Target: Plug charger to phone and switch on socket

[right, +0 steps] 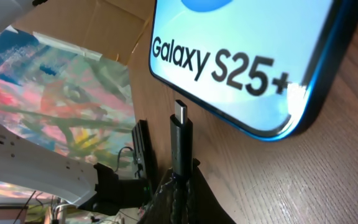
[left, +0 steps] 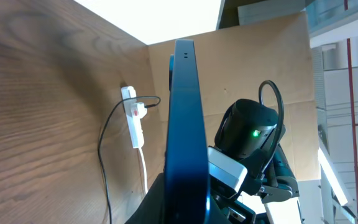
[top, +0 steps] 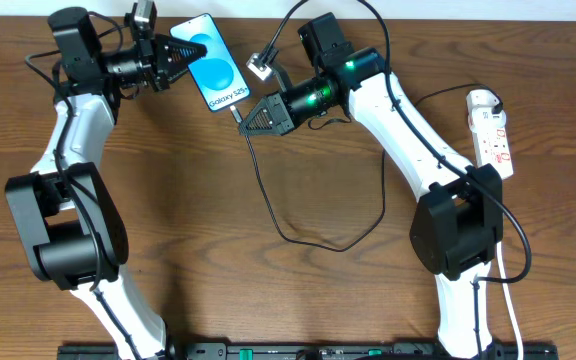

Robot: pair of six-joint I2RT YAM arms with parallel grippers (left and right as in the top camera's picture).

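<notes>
The right gripper (top: 245,117) is closed on the charger (right: 181,137), pinching the black plug body just behind its metal tip. In the right wrist view the tip points straight at the bottom edge of the phone (top: 211,65), below the "Galaxy S25+" lettering. It sits right at that edge, but the pictures do not show whether it has entered the port or only stands in front of it. The left gripper (top: 178,60) is clamped on the phone's upper end and holds it at a slant near the far edge of the table (top: 218,200), the bright blue screen facing up. In the left wrist view the phone shows edge-on as a thin dark blue slab rising from between the fingers. Its lower corner is held well above the wood. From the right gripper the thin black cable drops toward the near side of the table, bends in a wide loose loop on the bare wood between the two arms, and climbs back behind the right arm. A black lead reaches the far end of the socket (top: 492,130). The socket lies flat at the right side of the table, well apart from the phone, its red markings showing. A white cord (top: 513,290) trails from it toward the near edge. No gripper is near the socket.
</notes>
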